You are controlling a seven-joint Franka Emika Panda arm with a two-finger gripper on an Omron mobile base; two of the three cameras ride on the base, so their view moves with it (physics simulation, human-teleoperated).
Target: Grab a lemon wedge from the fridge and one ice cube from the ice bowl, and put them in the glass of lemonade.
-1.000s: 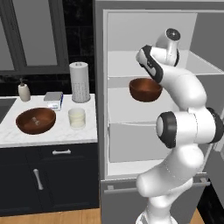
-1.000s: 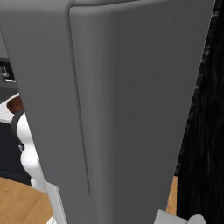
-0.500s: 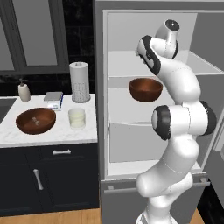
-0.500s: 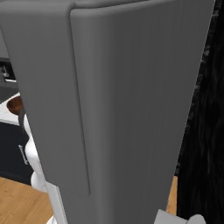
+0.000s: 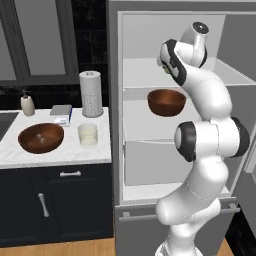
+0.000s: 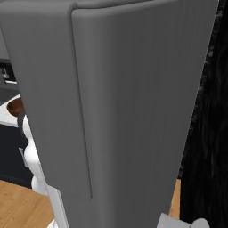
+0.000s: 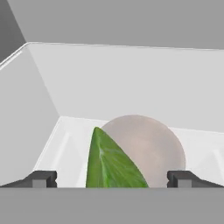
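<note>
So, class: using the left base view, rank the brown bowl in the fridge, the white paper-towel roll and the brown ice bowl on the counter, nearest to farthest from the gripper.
1. Brown wooden bowl, on the fridge shelf below the gripper.
2. Tall white paper-towel roll, on the counter, leftward.
3. Dark-brown wooden ice bowl, far left.

Lemon wedge (image 7: 113, 162) lower part cut off at hand view's bottom. Pale round thing (image 7: 151, 148) behind it partly hidden, identity unclear. Fridge (image 6: 129, 102) door blocks right base view; ice bowl (image 6: 14, 106) mere sliver at left. Jaws behind arm in left base view, opening not readable.
</note>
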